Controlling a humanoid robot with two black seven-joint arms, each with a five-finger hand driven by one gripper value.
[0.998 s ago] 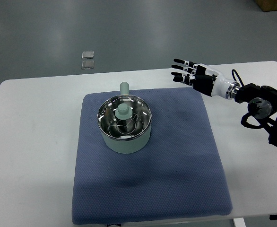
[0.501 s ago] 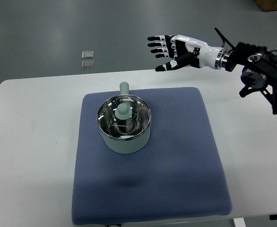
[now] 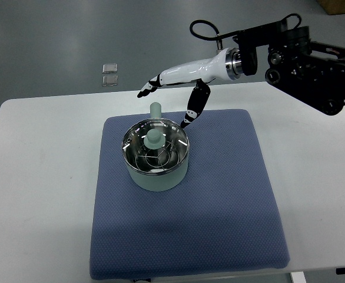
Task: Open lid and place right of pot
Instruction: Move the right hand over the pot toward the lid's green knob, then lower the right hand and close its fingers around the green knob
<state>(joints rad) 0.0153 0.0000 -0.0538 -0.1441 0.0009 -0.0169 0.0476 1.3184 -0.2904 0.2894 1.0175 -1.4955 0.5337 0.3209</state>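
A pale green pot (image 3: pixel 155 174) stands on a blue mat (image 3: pixel 219 200), its handle pointing to the far side. Its clear glass lid (image 3: pixel 155 148) with a green knob (image 3: pixel 154 140) sits on the pot. My right hand (image 3: pixel 169 97) reaches in from the right, above and just behind the pot. Its fingers (image 3: pixel 152 87) are spread and its thumb (image 3: pixel 193 109) points down toward the lid's far right rim. It holds nothing.
The mat lies on a white table (image 3: pixel 37 177). Two small clear squares (image 3: pixel 109 73) lie on the grey floor beyond the table's far edge. My right arm's black body (image 3: pixel 308 59) hangs over the table's far right corner.
My right hand has swung left from the table's far right area to just behind the pot. The pot and lid have not moved.
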